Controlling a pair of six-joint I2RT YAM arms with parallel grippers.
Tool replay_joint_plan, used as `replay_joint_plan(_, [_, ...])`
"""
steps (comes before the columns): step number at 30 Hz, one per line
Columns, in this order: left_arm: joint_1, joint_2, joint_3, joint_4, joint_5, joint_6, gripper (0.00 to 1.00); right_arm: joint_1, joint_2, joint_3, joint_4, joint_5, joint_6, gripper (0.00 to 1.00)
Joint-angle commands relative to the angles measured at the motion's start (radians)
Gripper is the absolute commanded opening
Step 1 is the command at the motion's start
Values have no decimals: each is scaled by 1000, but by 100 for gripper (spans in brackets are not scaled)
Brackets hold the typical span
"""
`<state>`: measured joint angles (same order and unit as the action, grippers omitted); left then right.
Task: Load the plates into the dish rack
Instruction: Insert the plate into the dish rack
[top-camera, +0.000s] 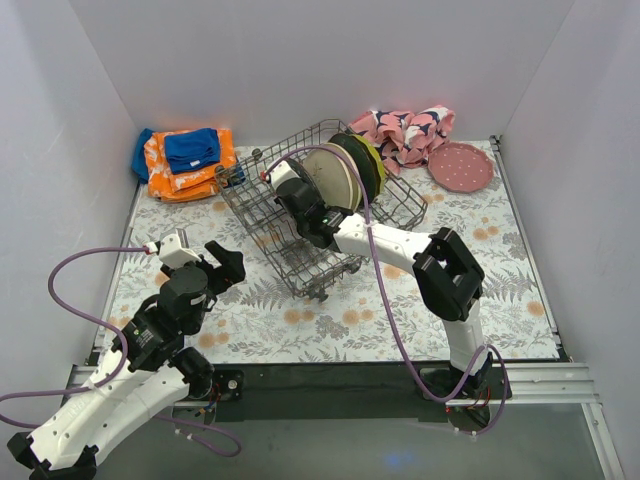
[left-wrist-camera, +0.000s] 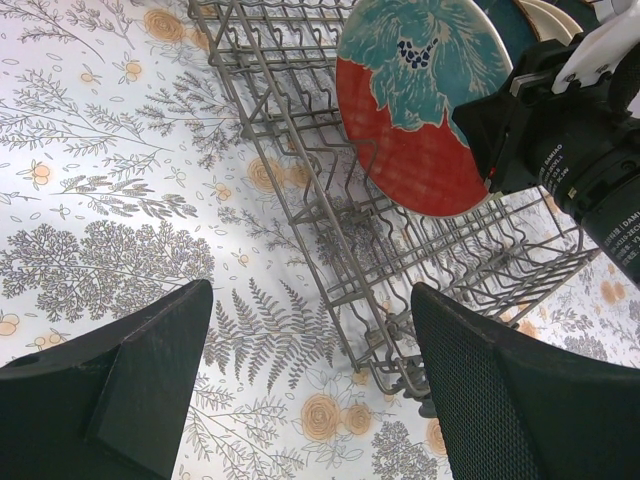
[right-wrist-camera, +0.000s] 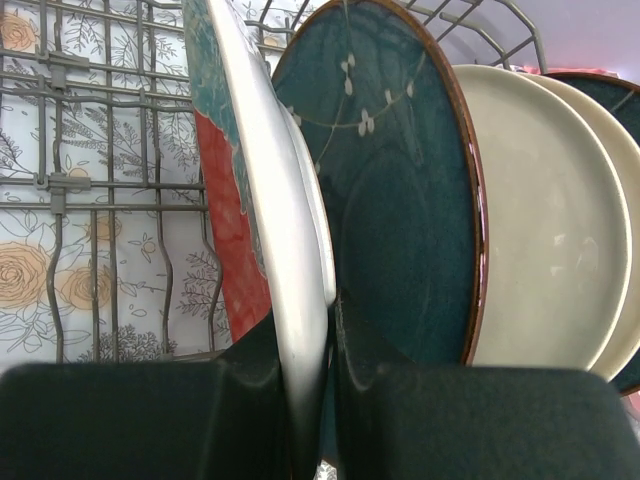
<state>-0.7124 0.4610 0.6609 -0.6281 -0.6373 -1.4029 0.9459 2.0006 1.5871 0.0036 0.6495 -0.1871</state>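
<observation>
Right gripper (right-wrist-camera: 330, 335): clamps rim of red-and-teal plate (left-wrist-camera: 420, 110), on edge in dish rack (top-camera: 255, 215), just beside teal plate (right-wrist-camera: 400, 200).
Left gripper (left-wrist-camera: 310, 345): spread wide, empty, apart from rack's 8 o'clock edge.
Rack's 7 o'clock end: open slots.

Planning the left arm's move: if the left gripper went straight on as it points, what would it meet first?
Likely the near wire side of the dish rack; the left gripper might graze the tablecloth first, depth is unclear.
</observation>
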Motion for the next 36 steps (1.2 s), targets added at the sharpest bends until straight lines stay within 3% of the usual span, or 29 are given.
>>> replay_joint_plan(1, [4,-7,-7,2,-9,2,79,5,-45,14,207,56,14,3])
replay_joint_plan(5, [4,-5,-6,2,-9,1,79,4,-40,8,207,52,15,11])
replay_joint_plan(9, [4,-4,-7,2,-9,2,79,5,-43,4,207,53,3,28])
replay_joint_plan(36, [4,1,-4,2,2,4,79,-13,-129,-45,239,67,-69,35])
